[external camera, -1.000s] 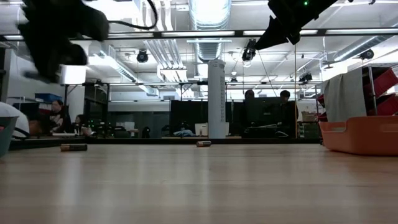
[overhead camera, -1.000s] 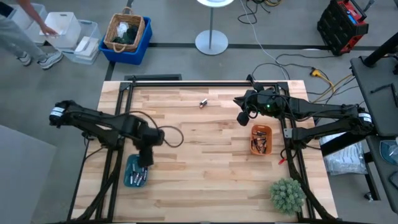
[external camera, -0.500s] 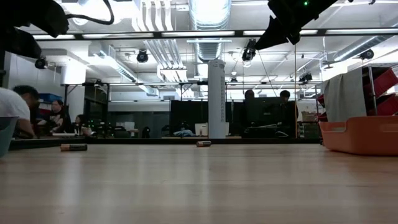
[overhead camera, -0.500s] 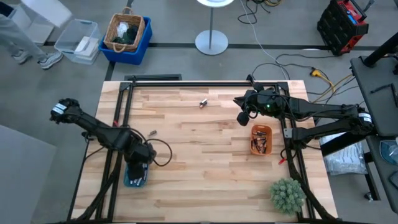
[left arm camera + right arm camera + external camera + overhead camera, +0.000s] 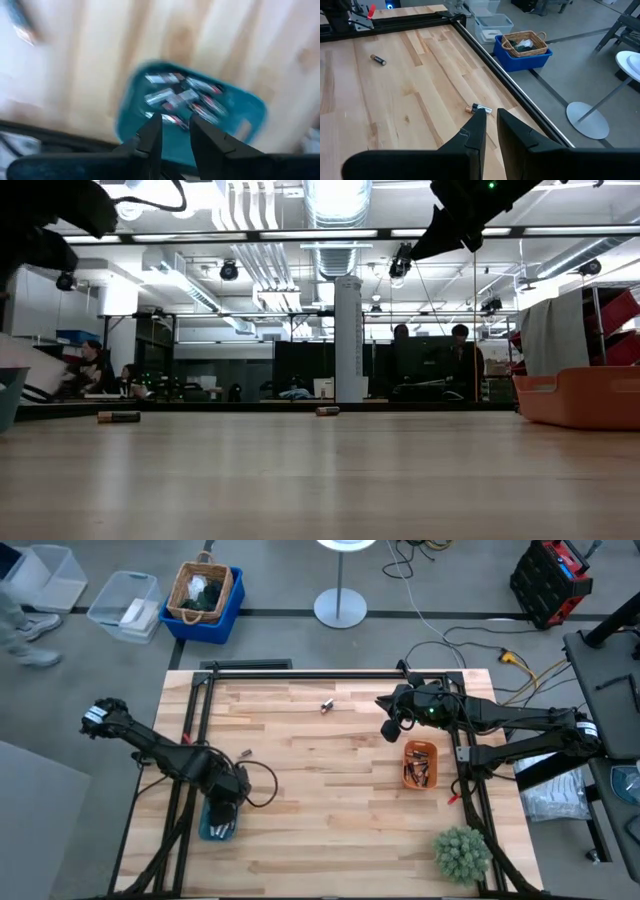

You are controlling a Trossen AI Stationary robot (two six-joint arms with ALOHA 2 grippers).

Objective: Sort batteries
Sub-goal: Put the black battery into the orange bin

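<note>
Left gripper point(image 5: 172, 131) blurred, fingers narrowly parted, empty, above teal tray point(image 5: 216, 821) of batteries point(image 5: 182, 97), right gripper point(image 5: 490, 120) slightly parted, empty, over tabletop point(image 5: 330, 820) near loose battery point(image 5: 478, 109), orange tray point(image 5: 419, 764) beyond

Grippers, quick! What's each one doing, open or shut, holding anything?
Left gripper: open a little, empty, above the teal tray of batteries.
Right gripper: open a little, empty, near a loose battery on the table.

Three loose batteries point(image 5: 326, 706) point(image 5: 245, 754) are seen lying flat on the table point(image 5: 330, 830); others are piled in the teal tray point(image 5: 250, 107) and orange tray point(image 5: 419, 748).
</note>
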